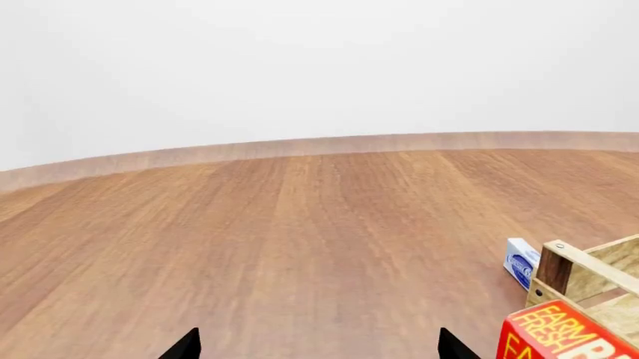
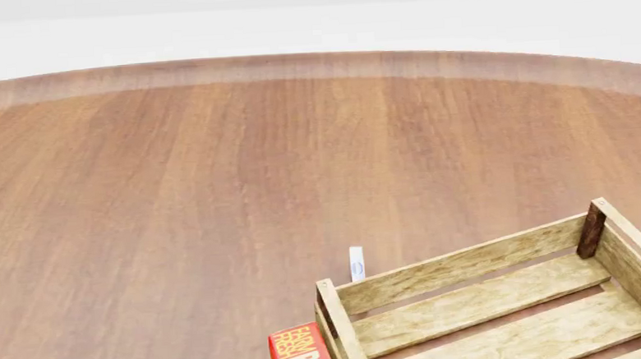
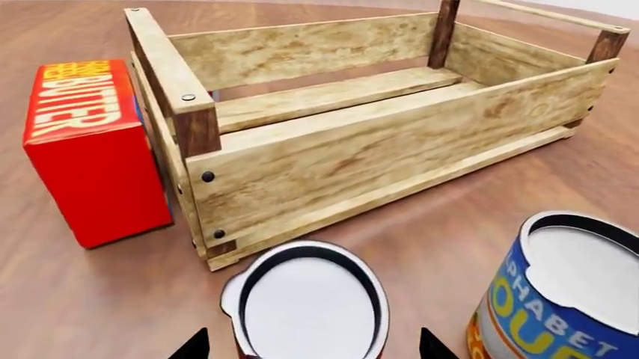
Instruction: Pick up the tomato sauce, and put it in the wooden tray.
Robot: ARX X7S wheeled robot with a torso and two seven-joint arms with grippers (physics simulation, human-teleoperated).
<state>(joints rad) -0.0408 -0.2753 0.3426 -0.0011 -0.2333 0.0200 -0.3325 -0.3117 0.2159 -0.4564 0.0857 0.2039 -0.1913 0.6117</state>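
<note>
Directly beneath the right tool (image 3: pixel 311 345) we find the tomato sauce (image 3: pixel 310 303), standing upright on the worktop (image 3: pixel 90 299), its pale top between the spread fingertips, not yet gripped. Just beside it stands a blue-and-yellow can (image 3: pixel 559 299). Beyond both lies the wooden tray (image 3: pixel 370 142), with nothing inside as far as we can see, a red butter box (image 3: pixel 95 149) against its end. We judge nothing completed: grasp, lift and placement remain. Left tool (image 1: pixel 319 348) hangs apart, idle.
</note>
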